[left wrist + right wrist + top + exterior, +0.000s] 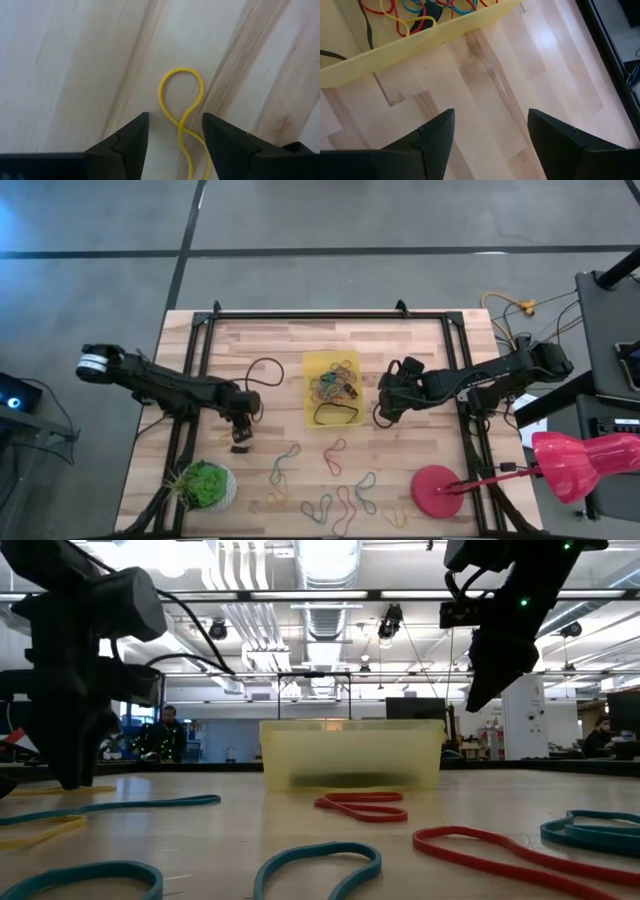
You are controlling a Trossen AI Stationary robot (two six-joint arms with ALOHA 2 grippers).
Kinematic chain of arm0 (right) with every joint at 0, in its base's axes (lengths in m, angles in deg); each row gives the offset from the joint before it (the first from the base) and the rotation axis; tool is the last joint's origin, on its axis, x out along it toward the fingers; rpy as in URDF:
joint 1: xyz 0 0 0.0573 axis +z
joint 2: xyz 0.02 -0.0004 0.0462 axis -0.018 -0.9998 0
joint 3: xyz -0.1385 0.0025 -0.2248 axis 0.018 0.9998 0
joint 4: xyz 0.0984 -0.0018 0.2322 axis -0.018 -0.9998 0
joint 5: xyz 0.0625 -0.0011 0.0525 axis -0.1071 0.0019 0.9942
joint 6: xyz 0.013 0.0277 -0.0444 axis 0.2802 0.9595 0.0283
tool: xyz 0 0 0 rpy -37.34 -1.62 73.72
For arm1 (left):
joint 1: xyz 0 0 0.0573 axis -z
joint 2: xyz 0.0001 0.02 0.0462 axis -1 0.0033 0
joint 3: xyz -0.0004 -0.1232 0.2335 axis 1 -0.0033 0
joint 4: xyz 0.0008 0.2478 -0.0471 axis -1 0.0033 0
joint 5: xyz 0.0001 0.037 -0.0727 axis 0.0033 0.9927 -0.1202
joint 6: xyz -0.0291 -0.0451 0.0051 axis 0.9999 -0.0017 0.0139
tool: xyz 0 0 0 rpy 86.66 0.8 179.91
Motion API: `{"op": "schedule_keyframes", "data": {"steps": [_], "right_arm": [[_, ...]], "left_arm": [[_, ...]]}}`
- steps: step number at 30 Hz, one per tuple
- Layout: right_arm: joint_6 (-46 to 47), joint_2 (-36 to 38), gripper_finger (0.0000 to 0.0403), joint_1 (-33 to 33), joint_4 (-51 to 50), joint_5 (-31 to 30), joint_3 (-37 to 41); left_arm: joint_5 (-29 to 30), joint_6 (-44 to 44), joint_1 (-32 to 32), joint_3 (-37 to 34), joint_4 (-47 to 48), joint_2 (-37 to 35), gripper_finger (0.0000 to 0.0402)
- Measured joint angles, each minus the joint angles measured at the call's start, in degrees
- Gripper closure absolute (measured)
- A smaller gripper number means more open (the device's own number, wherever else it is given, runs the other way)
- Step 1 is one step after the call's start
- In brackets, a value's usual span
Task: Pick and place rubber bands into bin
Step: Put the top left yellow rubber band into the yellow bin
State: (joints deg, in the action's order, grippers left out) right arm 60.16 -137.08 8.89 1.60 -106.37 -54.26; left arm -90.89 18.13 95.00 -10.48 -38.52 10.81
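Pale wood table [290, 340], one yellow bin [312, 362] at centre, heaped with tangled rubber bands [334, 383], count unclear. Roughly nine more loose near front edge. Left gripper [175, 131] half open, straddling one yellow band [181, 110] on bare wood. Right gripper [491, 131] half open, empty, just beside bin. Green plant ball [205, 484] and red disc [437, 491] at front corners.

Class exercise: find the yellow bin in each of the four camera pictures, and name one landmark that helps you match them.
High view: the bin sits at table centre, between the arms.
Low view: centre, at the far side of the table.
Left wrist view: not in it.
Right wrist view: its wall runs along the top.
Shared landmark: the rubber bands piled inside.
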Motion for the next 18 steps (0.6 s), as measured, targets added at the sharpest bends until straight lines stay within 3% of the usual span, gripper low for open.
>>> {"op": "schedule_keyframes", "data": {"steps": [14,18], "right_arm": [[-0.2,-0.1,0.0165,0.0,-0.1,-0.2,0.1],[-0.5,-0.1,0.0165,0.0,-0.1,-1.3,0.1]], "left_arm": [[11.1,7.5,1.9,-1.9,-6.1,4.5,0.0389],[13.4,7.7,1.8,-1.5,-6.7,4.6,0.0400]]}}
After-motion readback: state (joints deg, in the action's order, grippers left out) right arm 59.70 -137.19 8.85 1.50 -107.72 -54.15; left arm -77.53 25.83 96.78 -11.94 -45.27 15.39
